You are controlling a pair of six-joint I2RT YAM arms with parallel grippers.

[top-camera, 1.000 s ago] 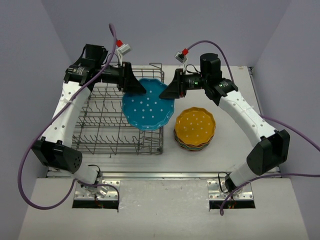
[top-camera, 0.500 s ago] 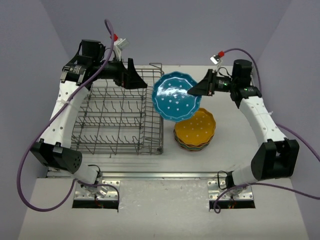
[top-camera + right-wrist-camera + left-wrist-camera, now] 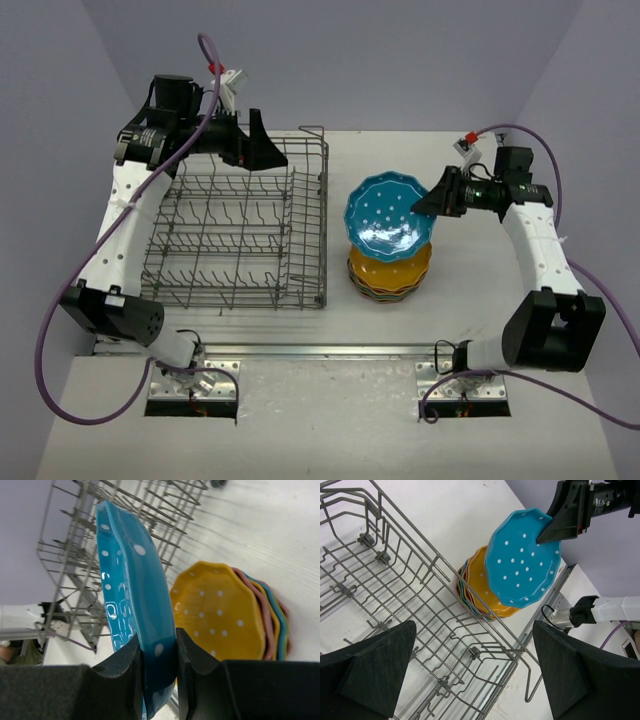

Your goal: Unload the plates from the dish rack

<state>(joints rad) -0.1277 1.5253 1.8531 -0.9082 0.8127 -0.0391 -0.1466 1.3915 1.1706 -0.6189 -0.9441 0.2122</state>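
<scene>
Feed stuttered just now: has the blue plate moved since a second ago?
Yes. The blue plate, pinched by the right gripper, has gone rightward, from over the dish rack's right edge to above the plate stack beside it.

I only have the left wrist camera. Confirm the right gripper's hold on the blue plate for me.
Observer: The right wrist camera shows the right gripper shut on the blue plate, with the rim pinched between both fingers.
Operator: Now check the whole rack for leftover plates.
Observer: From the top camera, the rack shows no plate in any row.
Operator: Tell me where my own gripper sits.
Observer: From above, the left gripper hangs open over the rack's far side.
</scene>
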